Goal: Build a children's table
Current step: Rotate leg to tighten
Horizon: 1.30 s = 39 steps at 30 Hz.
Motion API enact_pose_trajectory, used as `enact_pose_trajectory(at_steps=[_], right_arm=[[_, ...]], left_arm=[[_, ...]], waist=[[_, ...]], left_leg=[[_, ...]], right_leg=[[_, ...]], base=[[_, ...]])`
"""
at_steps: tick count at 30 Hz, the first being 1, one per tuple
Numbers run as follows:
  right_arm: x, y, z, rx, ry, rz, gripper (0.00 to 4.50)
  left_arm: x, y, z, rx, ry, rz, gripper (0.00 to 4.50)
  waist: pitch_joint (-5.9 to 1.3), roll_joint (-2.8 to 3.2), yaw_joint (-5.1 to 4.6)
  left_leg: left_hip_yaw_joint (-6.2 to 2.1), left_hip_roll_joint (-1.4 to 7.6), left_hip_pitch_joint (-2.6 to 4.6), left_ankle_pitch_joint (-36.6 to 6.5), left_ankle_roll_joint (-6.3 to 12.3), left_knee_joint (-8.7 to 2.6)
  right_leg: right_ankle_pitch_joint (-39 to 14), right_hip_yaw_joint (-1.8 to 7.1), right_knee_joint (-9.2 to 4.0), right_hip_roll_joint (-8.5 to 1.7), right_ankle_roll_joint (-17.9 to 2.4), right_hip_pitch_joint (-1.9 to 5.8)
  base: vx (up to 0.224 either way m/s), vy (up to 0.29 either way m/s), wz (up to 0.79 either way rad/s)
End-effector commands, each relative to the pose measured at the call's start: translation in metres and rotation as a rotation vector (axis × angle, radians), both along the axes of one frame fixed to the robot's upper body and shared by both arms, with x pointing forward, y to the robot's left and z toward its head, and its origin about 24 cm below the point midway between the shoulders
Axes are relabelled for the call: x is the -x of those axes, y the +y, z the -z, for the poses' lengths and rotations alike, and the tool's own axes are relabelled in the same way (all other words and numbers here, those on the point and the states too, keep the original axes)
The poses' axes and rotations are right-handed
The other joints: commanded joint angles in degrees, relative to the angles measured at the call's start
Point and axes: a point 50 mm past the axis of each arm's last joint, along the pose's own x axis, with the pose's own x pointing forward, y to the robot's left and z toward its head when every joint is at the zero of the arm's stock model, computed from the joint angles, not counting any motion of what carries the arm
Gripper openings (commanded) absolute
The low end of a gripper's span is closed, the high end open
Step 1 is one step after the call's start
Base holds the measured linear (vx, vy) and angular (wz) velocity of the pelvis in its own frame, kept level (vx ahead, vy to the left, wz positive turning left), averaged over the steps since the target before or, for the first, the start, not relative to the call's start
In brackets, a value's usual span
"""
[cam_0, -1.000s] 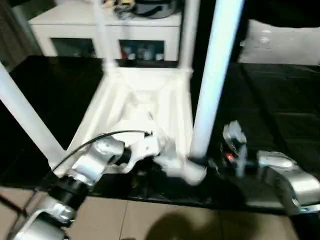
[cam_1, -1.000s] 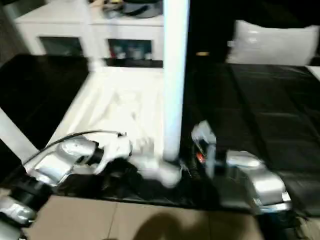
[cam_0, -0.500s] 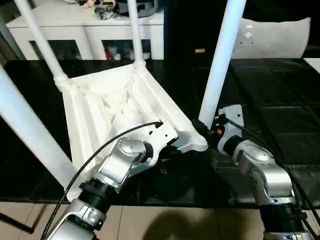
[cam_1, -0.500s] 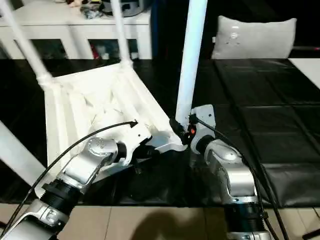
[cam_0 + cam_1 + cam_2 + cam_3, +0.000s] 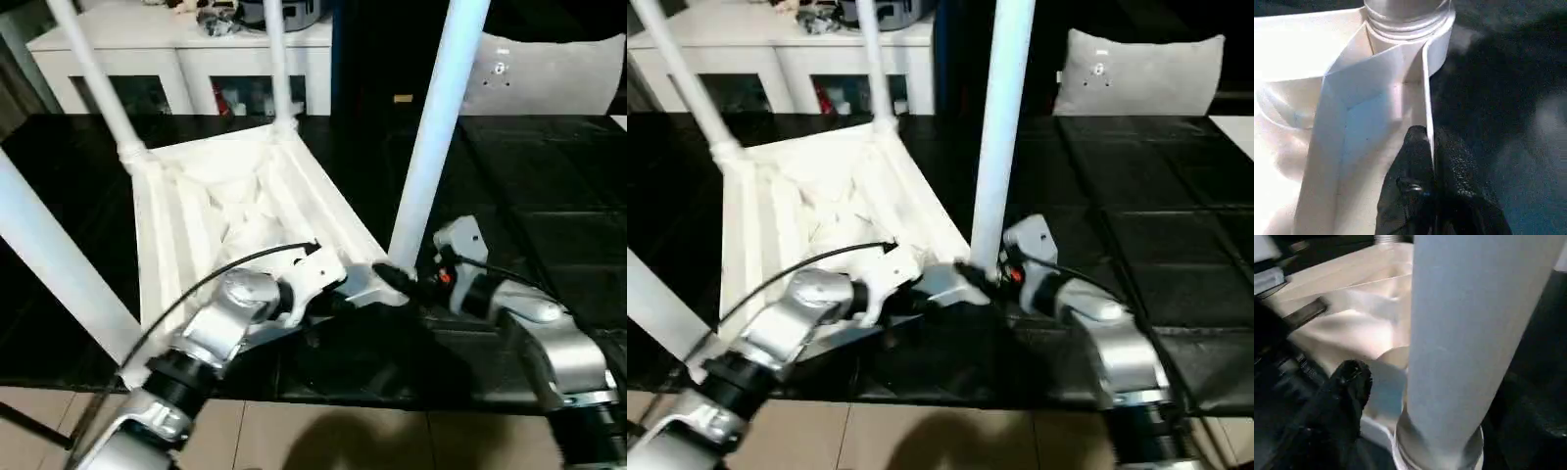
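Children's table (image 5: 235, 211) upside down, rim pinched in left hand (image 5: 1431, 161) (right hand (image 5: 1347, 382) beside leg, grip unclear)

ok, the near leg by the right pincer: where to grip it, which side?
Grip the leg low, just above its socket, coming in level from the robot's right. It stands upright and round, so a sideways straddle fits; low is nearest the right pincer, and the tabletop rim blocks the left side.
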Motion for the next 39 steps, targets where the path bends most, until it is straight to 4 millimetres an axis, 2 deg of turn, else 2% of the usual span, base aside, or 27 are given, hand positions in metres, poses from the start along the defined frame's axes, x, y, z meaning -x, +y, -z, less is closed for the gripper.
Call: enact_pose_trajectory(at_steps=[1, 2, 3, 4, 6, 7, 8, 9, 10, 11, 13, 16, 19, 23, 33, 39], right_arm=[[0.001, -0.002, -0.005, -0.013, -0.011, -0.067, 4.12], [0.001, -0.002, -0.006, -0.011, -0.011, -0.073, 4.29], [0.001, -0.004, -0.007, -0.002, -0.015, -0.091, 4.39], [0.003, -0.006, -0.008, 0.012, -0.018, -0.14, 4.39], [0.009, -0.009, -0.011, 0.024, 0.006, -0.277, 4.39], [0.011, -0.01, -0.012, 0.021, 0.018, -0.316, 4.24], [0.014, -0.01, -0.013, 0.01, 0.043, -0.362, 4.24], [0.015, -0.01, -0.013, 0.007, 0.051, -0.378, 4.06], [0.018, -0.01, -0.014, 0.004, 0.077, -0.432, 4.03], [0.018, -0.01, -0.014, 0.004, 0.077, -0.432, 4.03], [0.017, -0.008, -0.012, 0.027, 0.075, -0.469, 3.73], [0.015, -0.006, -0.01, 0.025, 0.081, -0.484, 3.55], [0.016, 0.0, -0.009, -0.005, 0.114, -0.549, 3.21], [0.018, 0.004, -0.007, -0.019, 0.144, -0.587, 2.85], [0.023, 0.007, -0.004, -0.065, 0.194, -0.627, 1.99], [0.03, 0.012, -0.003, -0.153, 0.199, -0.599, 1.92]], left_arm=[[0.003, -0.001, -0.007, 0.004, -0.022, 0.1, 0.0], [0.003, 0.0, -0.007, 0.002, -0.021, 0.108, 0.0], [0.005, 0.002, -0.008, -0.004, -0.021, 0.135, 0.0], [0.006, 0.007, -0.007, -0.019, -0.023, 0.178, 0.0], [0.008, 0.018, -0.006, -0.069, -0.013, 0.252, 0.0], [0.009, 0.021, -0.006, -0.084, -0.009, 0.269, 0.0], [0.01, 0.025, -0.005, -0.102, -0.006, 0.293, 0.0], [0.01, 0.026, -0.005, -0.107, -0.004, 0.301, 0.0], [0.013, 0.03, -0.006, -0.119, 0.006, 0.335, 0.0], [0.013, 0.03, -0.006, -0.119, 0.006, 0.335, 0.0], [0.018, 0.035, -0.007, -0.125, 0.027, 0.399, 0.0], [0.019, 0.036, -0.007, -0.124, 0.031, 0.428, 0.0], [0.022, 0.037, -0.007, -0.133, 0.055, 0.48, 0.0], [0.021, 0.037, -0.009, -0.135, 0.059, 0.485, 0.0], [0.021, 0.038, -0.008, -0.13, 0.073, 0.477, 0.0], [0.021, 0.037, -0.008, -0.079, 0.122, 0.386, 0.0]], waist=[[-3.26, -0.77, 0.37], [-3.25, -0.7, 0.42], [-3.28, -0.87, 0.66], [-3.27, -0.81, 0.68], [-3.27, -1.06, 1.12], [-3.3, -0.93, 1.47], [-3.31, -1.22, 1.61], [-3.27, -1.05, 1.95], [-3.26, -1.15, 2.16], [-3.25, -1.09, 2.25], [-3.28, -0.85, 2.41], [-3.29, -0.95, 2.58], [-3.38, -1.04, 3.04], [-3.45, -0.88, 3.44], [-3.49, -0.75, 3.58], [-3.46, -0.67, 3.82]], left_leg=[[-0.59, 2.67, -0.52, -7.35, 5.67, -3.52], [-0.53, 2.77, -0.41, -7.42, 5.62, -3.5], [-0.59, 2.86, -0.37, -7.17, 5.62, -3.51], [-0.58, 2.91, -0.45, -6.97, 5.57, -3.52], [-0.51, 2.97, -0.34, -7.4, 5.87, -3.45], [-0.49, 2.99, -0.39, -7.36, 6.33, -3.37], [-0.42, 3.08, -0.34, -6.98, 6.5, -3.35], [-0.45, 3.11, -0.41, -6.65, 6.73, -3.33], [-0.4, 3.12, -0.34, -6.87, 6.82, -3.33], [-0.44, 3.17, -0.37, -6.75, 6.74, -3.37], [-0.51, 3.3, -0.33, -6.73, 6.22, -3.4], [-0.45, 3.26, -0.16, -7.57, 5.21, -3.44], [-0.39, 3.25, -0.21, -7.0, 5.32, -3.34], [-0.45, 3.34, -0.22, -6.83, 5.13, -3.34], [-0.49, 3.27, -0.27, -7.0, 4.62, -3.38], [-0.55, 3.38, -0.24, -7.56, 4.25, -3.45]], right_leg=[[-17.47, 2.89, -4.18, -4.54, -7.25, 3.78], [-17.45, 2.94, -4.17, -4.52, -7.52, 3.62], [-17.11, 2.94, -4.01, -4.55, -7.9, 3.6], [-16.82, 2.99, -3.95, -4.56, -7.99, 3.62], [-16.91, 3.02, -3.87, -4.67, -8.17, 3.62], [-16.65, 3.05, -3.74, -4.61, -8.21, 3.67], [-16.3, 3.11, -3.73, -4.64, -8.24, 3.62], [-16.2, 3.07, -3.6, -4.68, -8.5, 3.59], [-16.96, 3.0, -3.66, -4.68, -8.53, 3.54], [-17.13, 3.02, -3.63, -4.69, -8.53, 3.55], [-17.17, 3.03, -3.59, -4.76, -8.83, 3.37], [-17.54, 3.12, -3.58, -4.81, -9.17, 3.31], [-17.02, 3.14, -3.42, -4.8, -9.18, 3.34], [-16.7, 3.14, -3.34, -4.83, -9.2, 3.35], [-16.78, 3.1, -3.44, -4.75, -8.9, 3.41], [-16.89, 3.14, -3.4, -4.79, -9.07, 3.42]], base=[[0.0, 0.0, 0.0], [0.0, 0.0, 0.0], [0.0, 0.0, 0.0], [0.0, 0.0, 0.0], [0.0, 0.0, 0.0], [0.0, 0.0, 0.0], [0.0, 0.0, 0.0], [0.0, 0.0, 0.0], [0.0, 0.0, 0.0], [0.0, 0.0, 0.0], [0.0, 0.0, 0.0], [0.0, 0.0, 0.0], [0.0, 0.0, 0.0], [0.0, 0.0, 0.0], [0.0, 0.0, 0.0], [0.0, 0.0, 0.0]])
